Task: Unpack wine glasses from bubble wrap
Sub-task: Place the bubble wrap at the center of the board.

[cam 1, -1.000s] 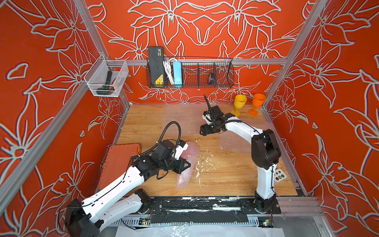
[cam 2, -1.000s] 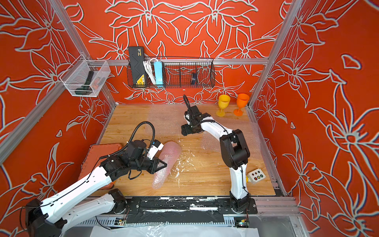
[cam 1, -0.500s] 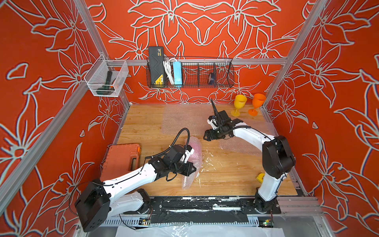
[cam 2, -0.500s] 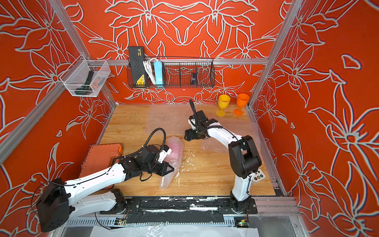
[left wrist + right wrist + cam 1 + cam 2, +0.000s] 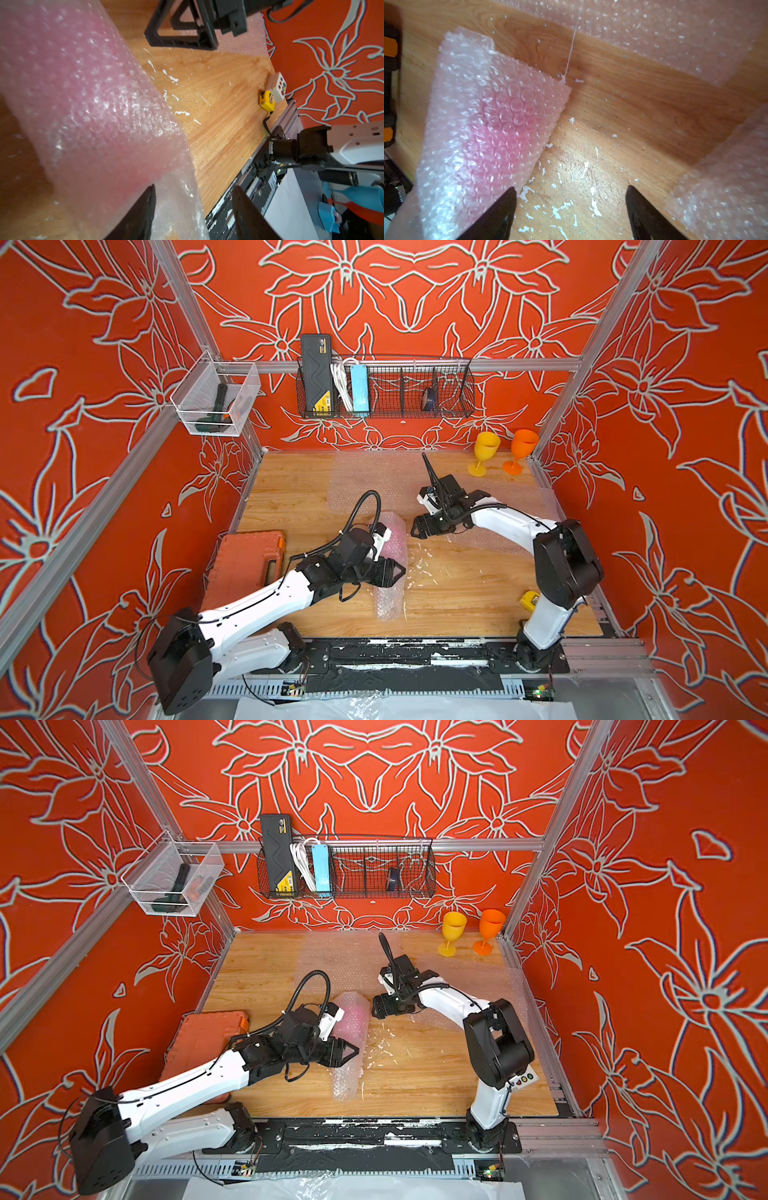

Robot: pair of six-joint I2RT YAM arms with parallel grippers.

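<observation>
Plainly both sets of jaws stand spread, pinching nothing. The left gripper [image 5: 193, 187] sits against the clear part of the roll [image 5: 393, 531], and the right gripper [image 5: 571, 188] hangs over bare table [image 5: 602, 124] just beside it. The wrap looks light, soft and slippery; the pink goblet [image 5: 506, 128] inside is probably rigid and apt to roll. Better to pinch a free flap than the bulge. Flat sheets [image 5: 374, 477], the yellow goblet [image 5: 484, 450] and the orange goblet [image 5: 523, 448] lie well apart, so nothing blocks.

We see the pink glass [image 5: 500, 133] only as a blur through the bubble wrap [image 5: 452, 83]; its shape is hidden.
</observation>
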